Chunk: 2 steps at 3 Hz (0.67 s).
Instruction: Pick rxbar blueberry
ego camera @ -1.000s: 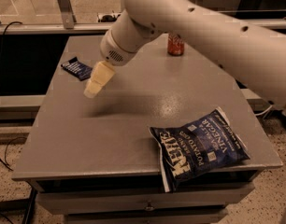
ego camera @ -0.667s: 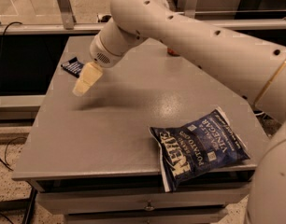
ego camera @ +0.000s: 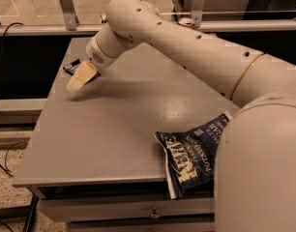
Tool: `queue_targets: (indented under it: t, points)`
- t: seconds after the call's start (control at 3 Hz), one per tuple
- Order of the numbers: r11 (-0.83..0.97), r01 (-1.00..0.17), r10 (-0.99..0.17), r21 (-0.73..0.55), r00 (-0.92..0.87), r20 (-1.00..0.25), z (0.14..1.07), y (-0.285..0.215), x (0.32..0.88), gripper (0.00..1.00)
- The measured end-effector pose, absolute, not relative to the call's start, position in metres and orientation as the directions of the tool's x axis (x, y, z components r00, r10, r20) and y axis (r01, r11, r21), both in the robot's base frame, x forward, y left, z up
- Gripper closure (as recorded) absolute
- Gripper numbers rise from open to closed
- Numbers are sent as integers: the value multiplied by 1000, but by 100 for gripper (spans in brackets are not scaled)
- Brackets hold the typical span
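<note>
The rxbar blueberry [ego camera: 71, 67] is a small flat dark-blue wrapper lying at the far left edge of the grey table [ego camera: 119, 129]. Its left part and right end show; the middle is hidden behind my gripper. My gripper [ego camera: 78, 79], cream-coloured, points down and to the left, directly in front of and over the bar's middle. Whether it touches the bar cannot be told. The white arm reaches in from the right across the table.
A large dark-blue Kettle chip bag [ego camera: 192, 153] lies at the table's front right, overhanging the edge. The top of a red soda can [ego camera: 186, 22] peeks out behind the arm at the back. A metal rail runs behind the table.
The gripper has moved left and back toward the bar and now covers part of it. The arm fills more of the right side. The chip bag has not moved.
</note>
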State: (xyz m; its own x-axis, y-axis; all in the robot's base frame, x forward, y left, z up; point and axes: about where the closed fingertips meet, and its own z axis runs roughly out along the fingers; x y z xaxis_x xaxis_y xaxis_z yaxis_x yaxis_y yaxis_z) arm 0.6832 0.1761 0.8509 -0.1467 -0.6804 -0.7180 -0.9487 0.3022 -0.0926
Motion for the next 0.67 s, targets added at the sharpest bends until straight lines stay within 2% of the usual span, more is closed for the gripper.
queue_targets:
  t: [0.33, 0.67]
  points:
    - [328, -943, -652, -47, -191, -734, 840, 184, 699, 0]
    - [349, -937, -623, -17, -219, -751, 834, 189, 709, 16]
